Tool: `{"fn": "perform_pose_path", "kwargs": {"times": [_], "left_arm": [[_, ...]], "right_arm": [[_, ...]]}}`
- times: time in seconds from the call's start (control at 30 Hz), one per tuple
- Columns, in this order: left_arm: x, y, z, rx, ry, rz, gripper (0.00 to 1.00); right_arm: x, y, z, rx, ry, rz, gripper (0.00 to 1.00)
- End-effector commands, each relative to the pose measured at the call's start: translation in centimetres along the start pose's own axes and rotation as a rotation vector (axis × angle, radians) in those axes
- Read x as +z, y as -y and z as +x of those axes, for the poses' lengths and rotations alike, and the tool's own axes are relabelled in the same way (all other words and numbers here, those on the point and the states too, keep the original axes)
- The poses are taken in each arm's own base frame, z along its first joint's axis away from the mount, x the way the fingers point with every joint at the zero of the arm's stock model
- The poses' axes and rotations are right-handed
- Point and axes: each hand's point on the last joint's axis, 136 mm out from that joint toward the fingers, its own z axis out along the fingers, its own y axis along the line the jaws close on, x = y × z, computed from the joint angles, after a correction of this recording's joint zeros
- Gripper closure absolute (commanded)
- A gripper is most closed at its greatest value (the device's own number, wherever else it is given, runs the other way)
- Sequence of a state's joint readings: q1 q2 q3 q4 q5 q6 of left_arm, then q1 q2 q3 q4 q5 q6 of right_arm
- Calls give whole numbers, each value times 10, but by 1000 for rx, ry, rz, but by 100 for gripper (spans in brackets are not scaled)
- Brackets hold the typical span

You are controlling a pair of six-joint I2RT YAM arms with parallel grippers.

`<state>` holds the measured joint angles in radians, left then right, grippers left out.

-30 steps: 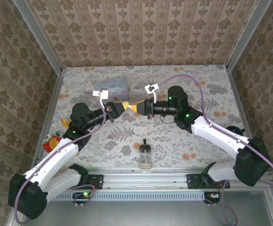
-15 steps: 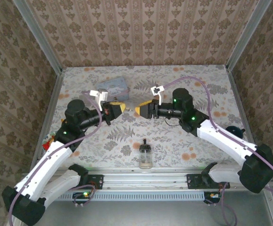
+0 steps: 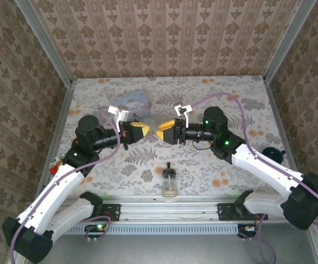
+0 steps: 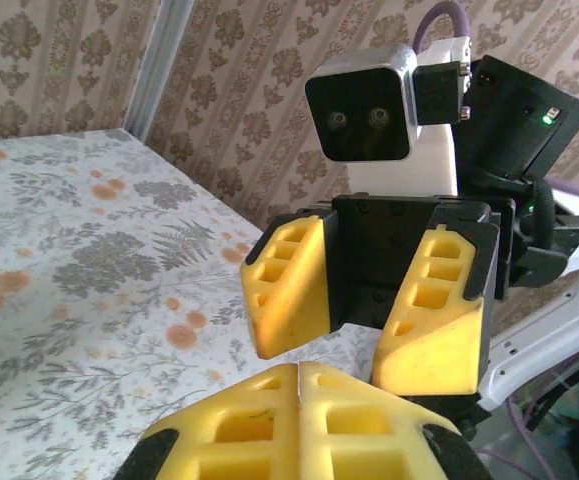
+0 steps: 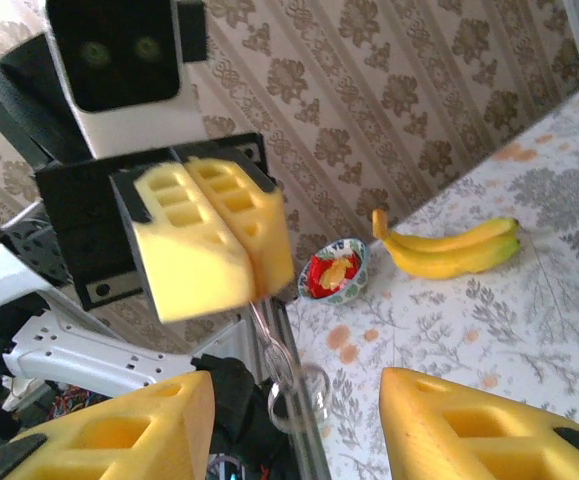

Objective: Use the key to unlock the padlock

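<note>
The two arms met over the middle of the counter (image 3: pixel 213 159), with their claws facing each other and just apart. The left claw (image 3: pixel 138 130) was closed: in the left wrist view its two yellow fingers (image 4: pixel 259 430) lay pressed together along one thin line. In the right wrist view, a thin metal stem (image 5: pixel 277 350) came out from under these closed pads and ended in a small loop below. I could not tell if this was the shackle of the padlock or part of the key, because it was very small and half transparent against the background.

The right claw (image 3: pixel 164 132) stood about half open. Its yellow fingers (image 4: pixel 291 285) were parted, with a clear gap between them, and they pointed toward the left claw.

A pale blue tin (image 3: pixel 132 100) lay on the counter behind the left claw, near it. A small glass bottle (image 3: pixel 169 181) with a black cap stood upright close to the near edge, between the two arms. On the left side there were bananas (image 5: pixel 449 250) and, beside them, a small bowl (image 5: pixel 334 272) with something red in it.
</note>
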<state>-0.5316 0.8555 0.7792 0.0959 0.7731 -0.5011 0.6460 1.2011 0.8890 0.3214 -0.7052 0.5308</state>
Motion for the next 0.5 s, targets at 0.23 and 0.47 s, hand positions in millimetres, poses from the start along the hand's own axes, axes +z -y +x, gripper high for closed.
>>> {"fn": "perform_pose_path", "kwargs": {"times": [0.23, 0.47], "left_arm": [[-1, 15, -13, -4, 77, 79, 100], [0, 11, -15, -3, 101, 68, 100]], "right_arm": [[12, -9, -9, 4, 46, -106, 54], [20, -13, -8, 14, 32, -146, 55]]}}
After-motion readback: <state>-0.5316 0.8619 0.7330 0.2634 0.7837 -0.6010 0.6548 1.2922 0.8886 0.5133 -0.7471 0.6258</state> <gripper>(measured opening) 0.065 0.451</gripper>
